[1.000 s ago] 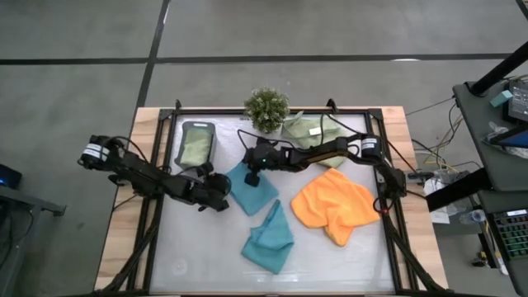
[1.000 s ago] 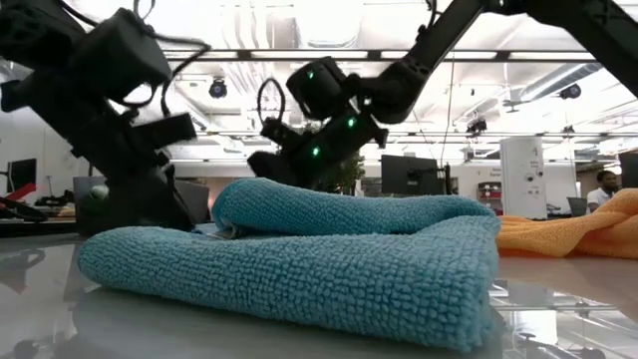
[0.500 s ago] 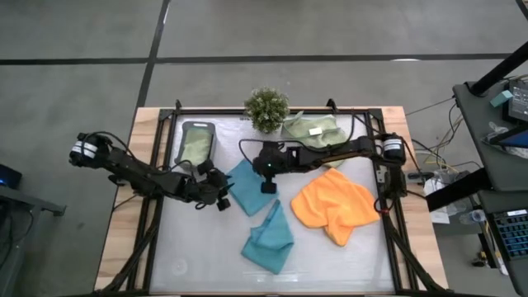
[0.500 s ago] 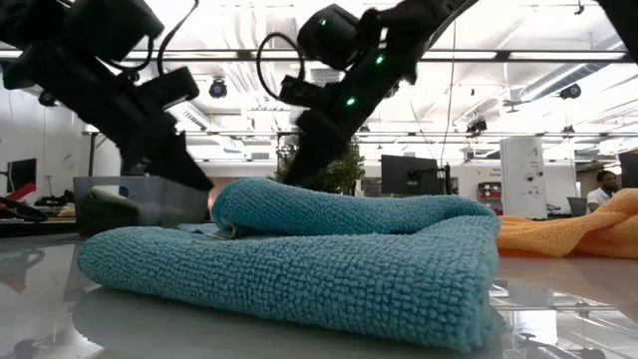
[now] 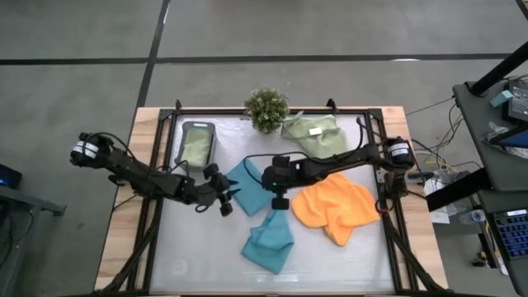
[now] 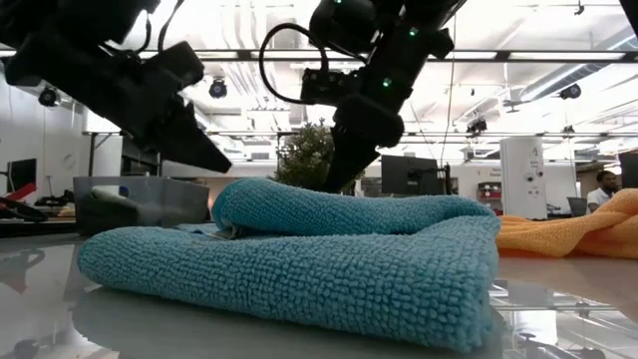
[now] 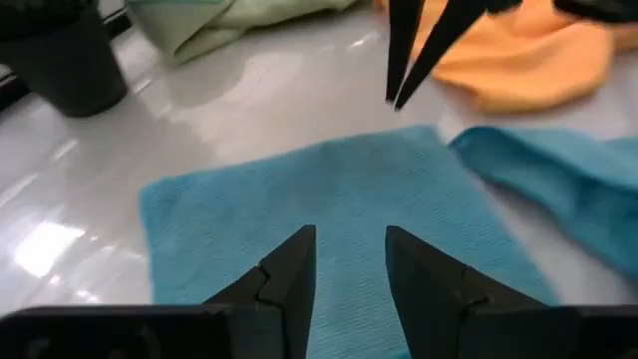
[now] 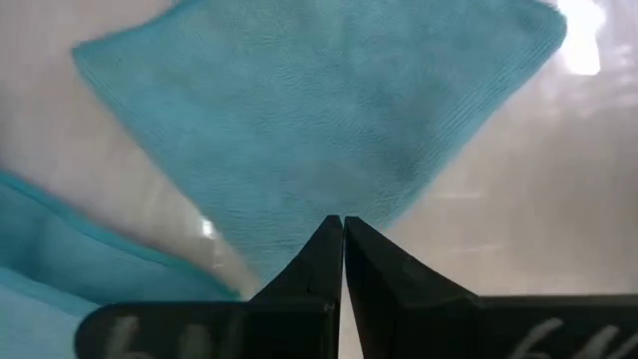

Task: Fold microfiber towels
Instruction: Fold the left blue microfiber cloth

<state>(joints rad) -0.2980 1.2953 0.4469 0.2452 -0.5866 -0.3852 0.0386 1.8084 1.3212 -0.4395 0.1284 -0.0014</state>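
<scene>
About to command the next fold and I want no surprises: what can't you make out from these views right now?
- Flat teal towel, low view: hidden behind the crumpled teal towel.
- Right gripper, shut: contact with the flat towel unclear; high view, its own body covers the tips.
- Cloth in the grey tray: too small to tell whether it is folded.

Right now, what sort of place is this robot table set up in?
Most likely an open-plan lab or office workspace. The low view shows exposed ceiling pipes and a monitor on a desk behind the table. From above, the wooden-edged table stands on a grey tiled floor beside an equipment cart.
</scene>
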